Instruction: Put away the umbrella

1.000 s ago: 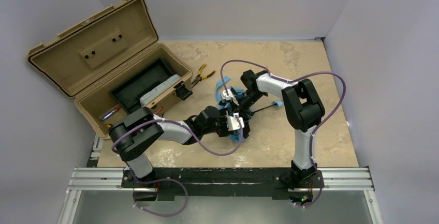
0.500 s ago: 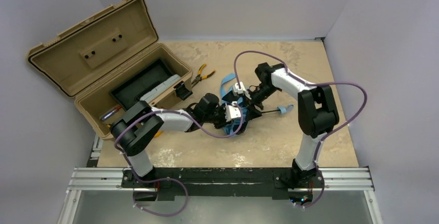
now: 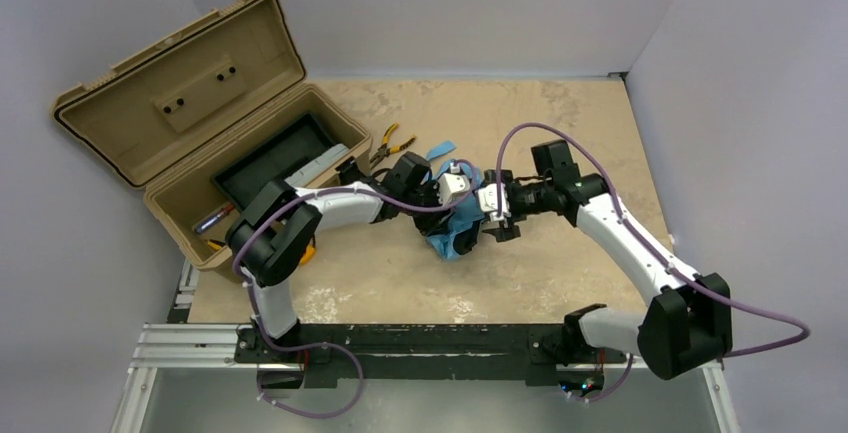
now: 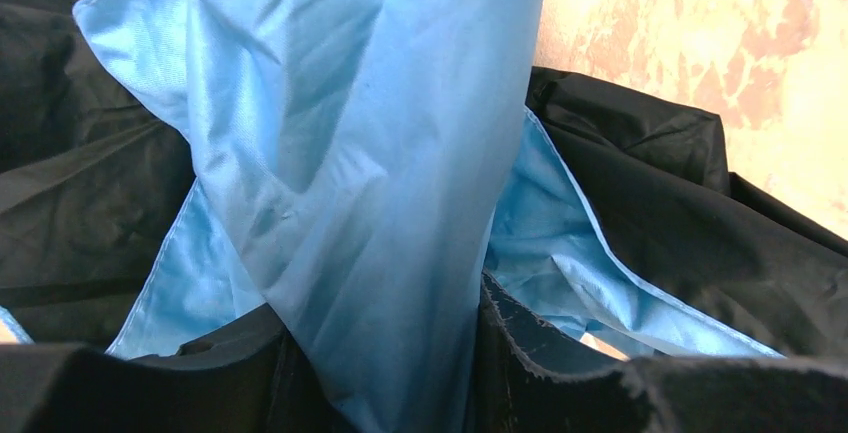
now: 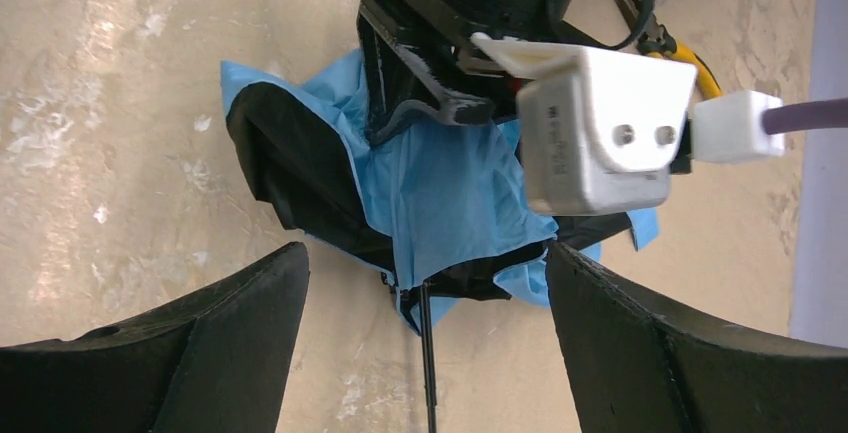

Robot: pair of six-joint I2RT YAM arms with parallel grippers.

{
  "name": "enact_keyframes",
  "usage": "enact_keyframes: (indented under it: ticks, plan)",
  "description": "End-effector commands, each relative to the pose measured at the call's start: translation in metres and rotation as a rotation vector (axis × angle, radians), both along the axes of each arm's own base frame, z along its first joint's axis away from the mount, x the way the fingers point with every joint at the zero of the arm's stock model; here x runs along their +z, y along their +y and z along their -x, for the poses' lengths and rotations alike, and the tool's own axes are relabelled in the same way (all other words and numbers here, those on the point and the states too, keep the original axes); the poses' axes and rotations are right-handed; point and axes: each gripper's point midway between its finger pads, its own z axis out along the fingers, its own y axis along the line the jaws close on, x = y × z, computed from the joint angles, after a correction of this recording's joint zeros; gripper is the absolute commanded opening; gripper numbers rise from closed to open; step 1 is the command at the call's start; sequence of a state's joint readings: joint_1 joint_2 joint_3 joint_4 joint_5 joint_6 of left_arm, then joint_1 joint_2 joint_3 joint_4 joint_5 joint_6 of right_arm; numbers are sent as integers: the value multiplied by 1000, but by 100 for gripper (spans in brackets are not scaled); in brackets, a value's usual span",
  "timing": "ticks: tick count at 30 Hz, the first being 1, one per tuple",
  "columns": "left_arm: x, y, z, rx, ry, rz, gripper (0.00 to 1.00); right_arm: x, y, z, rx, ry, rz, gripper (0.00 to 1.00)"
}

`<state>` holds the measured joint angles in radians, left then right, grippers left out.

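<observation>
Pinching the bunched umbrella [image 3: 452, 238] mid-worktop in the left gripper [image 5: 410, 113], holding the right gripper [image 5: 425, 263] wide open and empty just beside it, with toolbox [image 3: 170, 83] and pliers [image 3: 390, 143] toward the far-left corner, catching the thin black shaft [image 5: 428, 353] only from the right wrist.

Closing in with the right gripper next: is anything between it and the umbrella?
Nothing blocks the near edge of the umbrella or its shaft; both lie straight ahead of the open right gripper. Further in, the left gripper is clamped on the fabric, and its white camera housing covers part of the bundle.
</observation>
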<state>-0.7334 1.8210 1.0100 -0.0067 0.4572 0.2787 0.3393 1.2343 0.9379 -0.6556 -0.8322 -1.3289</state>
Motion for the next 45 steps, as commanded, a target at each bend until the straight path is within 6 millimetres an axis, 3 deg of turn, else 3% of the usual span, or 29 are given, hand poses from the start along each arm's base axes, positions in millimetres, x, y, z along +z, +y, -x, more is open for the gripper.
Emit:
enact_keyframes:
  ticks: [1,4,9,12,15,17,19,23,29,31,36,38,43,45]
  plan:
    - [-49,39,52,87,416,-175,18,9,5,-18,40,-168,-23,84]
    - [-53,43,54,123,519,-174,18,1,3,-20,60,-204,8,84]
    - [-66,49,58,166,617,-229,18,-6,18,-22,98,-237,4,85]
    - [-71,50,56,188,636,-250,18,6,33,-16,131,-227,-19,80]
    - [-75,51,54,198,638,-264,18,32,48,-13,120,-168,-89,55]
    - [-75,50,53,200,635,-265,18,37,57,-5,135,-148,-103,40]
    - [-76,51,51,200,634,-270,19,27,67,2,142,-140,-78,28]
    - [-76,49,50,194,635,-271,19,-15,76,-2,75,-127,15,23]
    - [-73,49,46,189,648,-250,19,-87,35,-7,10,-81,310,10]
    - [-73,49,45,188,654,-246,19,-108,18,-6,-31,-89,379,10]
    - [-70,45,42,177,678,-224,19,-115,7,-4,-59,-106,405,17]
    - [-69,43,43,167,696,-218,20,-102,14,-9,-71,-131,358,25]
    - [-70,42,46,148,730,-223,20,-39,43,-11,-30,-194,158,57]
    - [-71,42,47,146,741,-223,20,-30,47,-18,-42,-233,136,67]
